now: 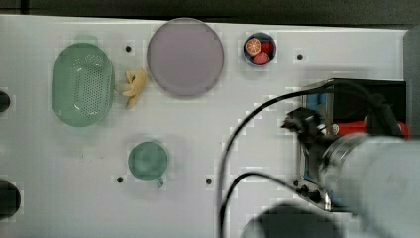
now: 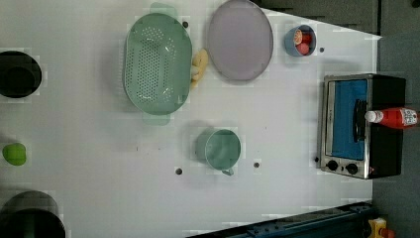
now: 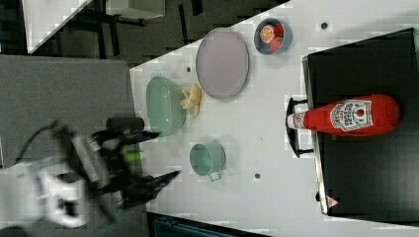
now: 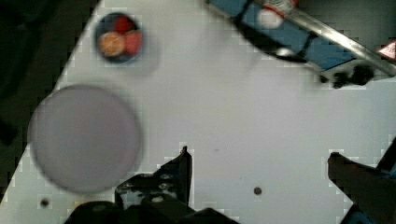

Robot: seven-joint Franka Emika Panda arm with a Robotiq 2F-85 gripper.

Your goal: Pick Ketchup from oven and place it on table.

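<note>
On the oven (image 2: 386, 124) top, ketchup (image 2: 396, 117) lies sideways, cap over the door.

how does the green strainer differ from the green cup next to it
The strainer is a large oval, its floor dotted with holes; the cup is small, round and solid-walled. The strainer has tabs at both ends, the cup one small side handle. Both are pale green and sit open side up on the table.

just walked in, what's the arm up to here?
Nothing is held yet. The gripper hangs open above the white table. The ketchup lies on its side on the oven's black top, cap out over the door handle. The step to come looks like a reach for that bottle. The lilac plate and fruit bowl sit untouched.
</note>
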